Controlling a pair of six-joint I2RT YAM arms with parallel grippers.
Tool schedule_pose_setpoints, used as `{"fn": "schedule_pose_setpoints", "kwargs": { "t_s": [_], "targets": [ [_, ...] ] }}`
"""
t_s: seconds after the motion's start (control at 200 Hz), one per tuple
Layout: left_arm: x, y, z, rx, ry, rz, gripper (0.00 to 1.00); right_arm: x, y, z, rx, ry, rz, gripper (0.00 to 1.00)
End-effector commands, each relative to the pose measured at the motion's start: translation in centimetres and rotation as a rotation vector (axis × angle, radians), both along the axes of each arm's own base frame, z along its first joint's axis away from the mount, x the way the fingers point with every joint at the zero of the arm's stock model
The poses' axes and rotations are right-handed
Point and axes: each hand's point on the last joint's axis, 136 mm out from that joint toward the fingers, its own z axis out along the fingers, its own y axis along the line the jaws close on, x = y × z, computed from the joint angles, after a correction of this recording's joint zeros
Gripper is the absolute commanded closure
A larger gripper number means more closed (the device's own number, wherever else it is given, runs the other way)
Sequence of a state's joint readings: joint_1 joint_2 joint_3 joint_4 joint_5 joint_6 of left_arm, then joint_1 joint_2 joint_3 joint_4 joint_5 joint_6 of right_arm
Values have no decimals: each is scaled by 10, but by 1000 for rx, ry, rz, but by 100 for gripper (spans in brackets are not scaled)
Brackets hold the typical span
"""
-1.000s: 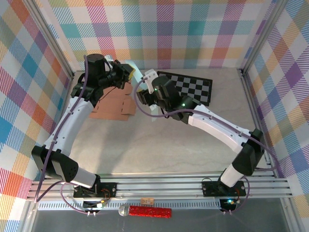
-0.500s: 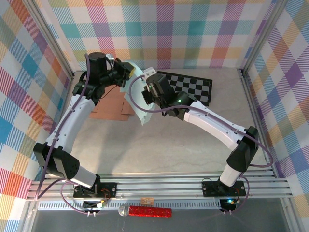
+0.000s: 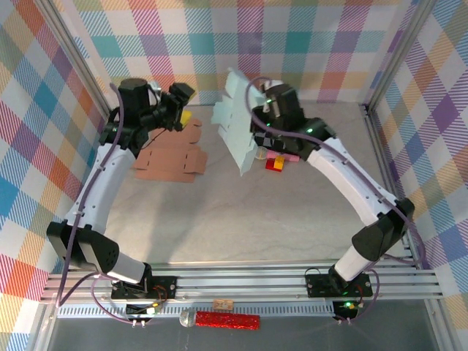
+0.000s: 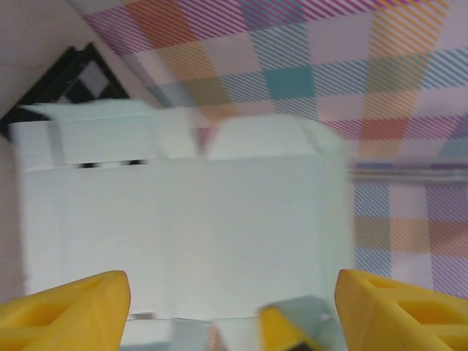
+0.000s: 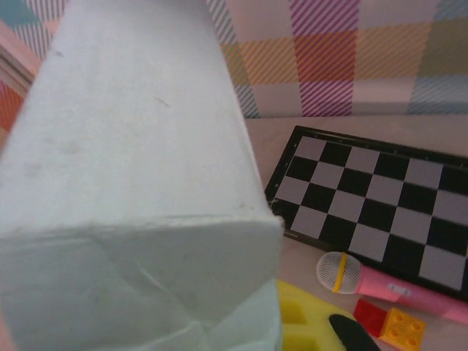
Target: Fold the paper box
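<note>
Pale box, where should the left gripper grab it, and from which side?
Probably the flap edge on the left side of the box, away from the right gripper that holds it. The box hangs upright as a thin flattened panel, its broad face toward the open left gripper, so come from the left with fingers straddling that thin edge.

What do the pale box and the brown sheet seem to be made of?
Pale box: probably thin card, matte; it shows sharp creases and flaps. Brown sheet: probably plain cardboard, dull and uncoated-looking, with cut flaps and fold lines.
</note>
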State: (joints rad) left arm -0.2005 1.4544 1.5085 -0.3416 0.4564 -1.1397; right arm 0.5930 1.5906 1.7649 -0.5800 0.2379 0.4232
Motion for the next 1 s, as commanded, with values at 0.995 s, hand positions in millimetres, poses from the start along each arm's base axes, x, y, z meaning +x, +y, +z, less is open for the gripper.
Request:
{"fn": "schedule_pose_setpoints", "kwargs": {
  "t_s": [0.995],
  "targets": [
    [8,-122,-144,-403,153,-108,20,1,-90,0,932,456,-302,100]
  ]
}}
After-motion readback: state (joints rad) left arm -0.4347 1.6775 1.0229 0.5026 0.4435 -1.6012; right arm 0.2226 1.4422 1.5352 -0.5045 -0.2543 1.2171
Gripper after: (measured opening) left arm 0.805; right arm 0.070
